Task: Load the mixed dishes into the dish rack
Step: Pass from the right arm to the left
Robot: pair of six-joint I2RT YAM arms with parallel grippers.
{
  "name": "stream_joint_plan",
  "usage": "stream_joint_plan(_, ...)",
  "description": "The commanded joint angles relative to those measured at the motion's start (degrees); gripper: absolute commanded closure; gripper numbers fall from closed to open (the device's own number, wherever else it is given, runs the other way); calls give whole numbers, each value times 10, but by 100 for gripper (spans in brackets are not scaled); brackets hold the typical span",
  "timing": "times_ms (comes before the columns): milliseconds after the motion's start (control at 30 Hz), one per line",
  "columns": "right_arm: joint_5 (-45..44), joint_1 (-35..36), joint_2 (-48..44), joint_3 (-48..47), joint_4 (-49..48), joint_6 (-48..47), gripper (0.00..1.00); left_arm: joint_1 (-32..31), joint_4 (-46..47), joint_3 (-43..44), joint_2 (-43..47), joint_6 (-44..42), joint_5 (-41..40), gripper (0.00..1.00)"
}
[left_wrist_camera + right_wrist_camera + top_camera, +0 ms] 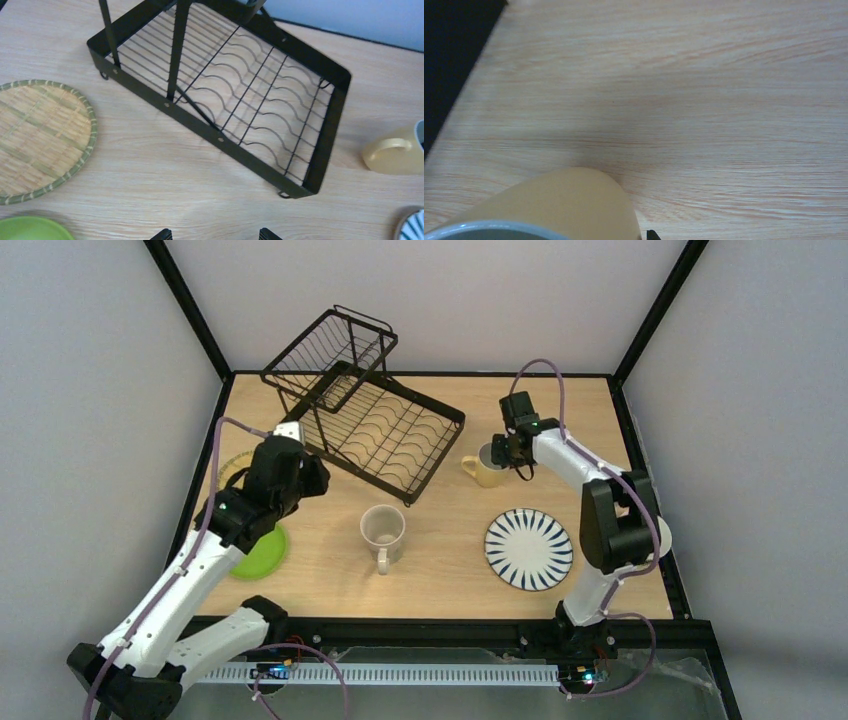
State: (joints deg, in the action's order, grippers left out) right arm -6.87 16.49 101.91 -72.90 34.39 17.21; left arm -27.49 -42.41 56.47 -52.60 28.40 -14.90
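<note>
Dish rack [385,430]: black wire, at 11 o'clock on the desk [450,580], set at an angle, raised basket at its far end, nothing in it.
Left claw [215,235]: spread wide and holding nothing, hanging over bare wood at the rack's 7 o'clock side.
Right claw [512,452]: down at the rim of the yellow mug [483,472]; one fingertip [651,235] shows just outside the wall, but a grip cannot be told.
Yellow mug: upright at 1 o'clock, handle toward 9, just beside the rack's corner.
Beige mug [382,530]: centre, upright, handle toward 6.
Striped plate [528,548]: flat at 4 o'clock.
Lime-green plate [262,555]: 8 o'clock, partly under the left arm.
Woven plate [40,140]: 9 o'clock, near the rack.
</note>
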Motion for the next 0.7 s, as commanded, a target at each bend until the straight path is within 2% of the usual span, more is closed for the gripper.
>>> stream_joint_plan(0, 20, -1, -75, -39, -18, -3, 100, -3, -32, 63, -9, 16, 44, 1)
stream_joint_plan(267, 64, 6, -164, -45, -97, -22, 100, -3, -49, 148, -47, 54, 132, 1)
stream_joint_plan(500, 84, 20, -188, -88, -148, -45, 100, -4, 4, 203, -106, 107, 247, 1)
stream_joint_plan(667, 102, 29, -212, -79, -229, -71, 100, -4, 32, 248, -157, 162, 308, 1)
